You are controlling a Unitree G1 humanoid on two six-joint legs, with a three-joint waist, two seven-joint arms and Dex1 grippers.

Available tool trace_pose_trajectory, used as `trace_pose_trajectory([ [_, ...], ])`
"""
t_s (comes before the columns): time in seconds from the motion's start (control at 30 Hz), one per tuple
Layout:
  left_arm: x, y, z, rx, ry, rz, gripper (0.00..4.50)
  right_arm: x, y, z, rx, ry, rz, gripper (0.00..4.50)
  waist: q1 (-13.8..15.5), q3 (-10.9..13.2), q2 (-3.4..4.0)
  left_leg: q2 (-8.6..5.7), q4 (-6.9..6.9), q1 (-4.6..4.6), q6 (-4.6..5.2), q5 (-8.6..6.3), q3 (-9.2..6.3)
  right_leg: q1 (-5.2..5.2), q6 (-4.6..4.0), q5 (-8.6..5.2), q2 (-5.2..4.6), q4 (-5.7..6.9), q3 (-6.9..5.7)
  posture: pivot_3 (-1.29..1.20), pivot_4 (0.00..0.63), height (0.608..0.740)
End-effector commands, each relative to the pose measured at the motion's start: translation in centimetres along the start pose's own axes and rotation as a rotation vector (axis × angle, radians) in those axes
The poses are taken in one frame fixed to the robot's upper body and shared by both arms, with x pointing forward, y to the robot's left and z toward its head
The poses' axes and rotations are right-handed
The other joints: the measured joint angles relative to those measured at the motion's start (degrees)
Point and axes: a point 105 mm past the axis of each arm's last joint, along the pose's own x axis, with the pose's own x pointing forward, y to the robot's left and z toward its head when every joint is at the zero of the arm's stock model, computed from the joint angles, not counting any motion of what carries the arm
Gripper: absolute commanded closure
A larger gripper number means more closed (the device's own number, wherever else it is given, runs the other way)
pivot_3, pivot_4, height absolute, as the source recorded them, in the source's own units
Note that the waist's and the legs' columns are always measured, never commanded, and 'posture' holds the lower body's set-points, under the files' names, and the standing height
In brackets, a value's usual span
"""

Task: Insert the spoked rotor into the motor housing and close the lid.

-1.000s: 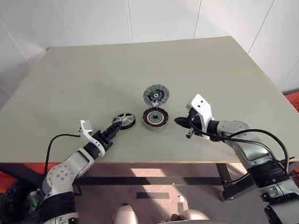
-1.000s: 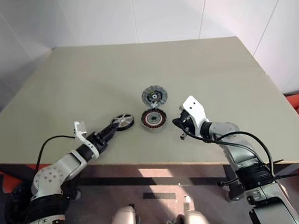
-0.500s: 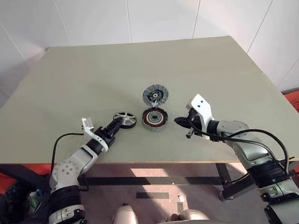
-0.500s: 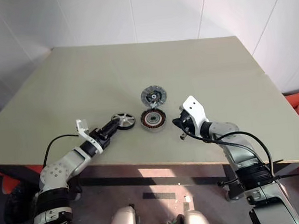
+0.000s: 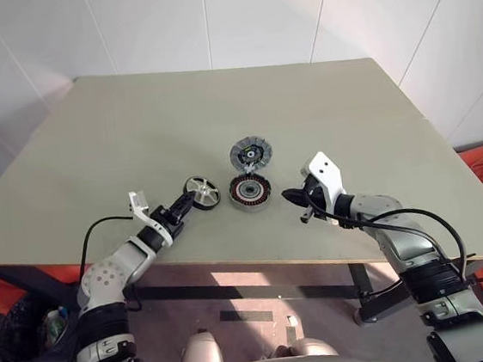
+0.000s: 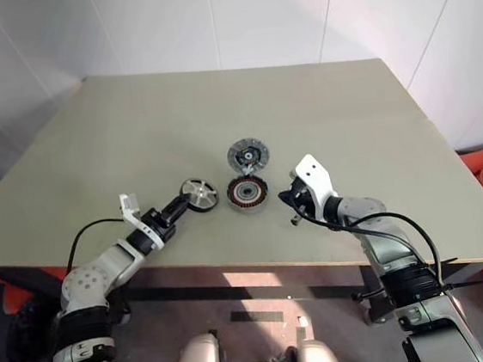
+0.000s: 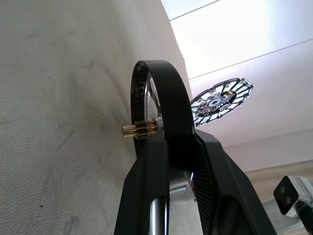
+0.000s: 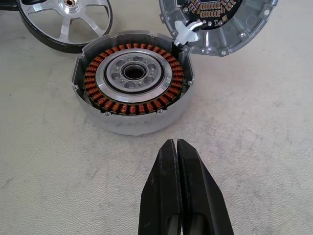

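Motor housing [image 8: 132,81]: copper windings, silver centre (grey shell). Spoked rotor [image 8: 66,22]: silver spokes, black rim.

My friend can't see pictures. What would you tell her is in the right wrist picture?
A round silver motor housing with a ring of copper windings sits on a pale table, just beyond the shut black right gripper. Its grey round lid lies open behind it, and a silver spoked rotor with a dark rim stands close beside the housing.

Beige table [image 5: 134,140]: motor housing [image 5: 249,191], lid [image 5: 252,153].
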Motion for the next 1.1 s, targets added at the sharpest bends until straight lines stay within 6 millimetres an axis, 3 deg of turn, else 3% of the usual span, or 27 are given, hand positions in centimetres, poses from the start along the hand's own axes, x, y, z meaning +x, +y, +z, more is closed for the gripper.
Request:
trace_pose_trajectory([
  [0.03,-1.0,-1.4,2.1,-0.013,-0.076,-0.074,4.14,-0.3,-0.7,1.8,-0.042,-0.055,-0.017,4.5,-0.03,0.0,0.0,0.0,0.0,0.0,0.0,0.0,0.0,0.0,0.0,0.0,0.0,0.0,0.0,0.0,0.0,0.74],
  [0.3,-2.0,-4.0,4.7,-0.234,-0.201,-0.284,4.14,-0.4,-0.8,1.8,-0.044,-0.054,-0.02,4.5,0.27,0.01,-0.01,-0.04,0.01,-0.02,0.0,0.0,0.01,0.0,-0.01,0.0,-0.01,-0.01,0.0,0.0,0.0,0.74],
  [0.7,2.0,-5.4,1.7,-0.299,0.043,-0.309,4.14,-1.1,-1.7,2.0,-0.037,-0.038,-0.054,4.5,0.46,0.05,-0.07,-0.08,0.02,-0.02,0.0,0.0,0.0,0.03,0.03,0.02,-0.05,-0.03,0.0,0.0,0.0,0.74],
  [1.1,3.0,-6.3,-1.1,-0.308,0.212,-0.319,4.14,-1.2,-1.6,1.9,-0.038,-0.044,-0.064,4.5,0.41,0.05,-0.07,-0.09,0.01,-0.03,0.01,0.0,0.0,0.01,0.04,0.03,-0.05,-0.02,0.0,0.0,0.0,0.74],
])
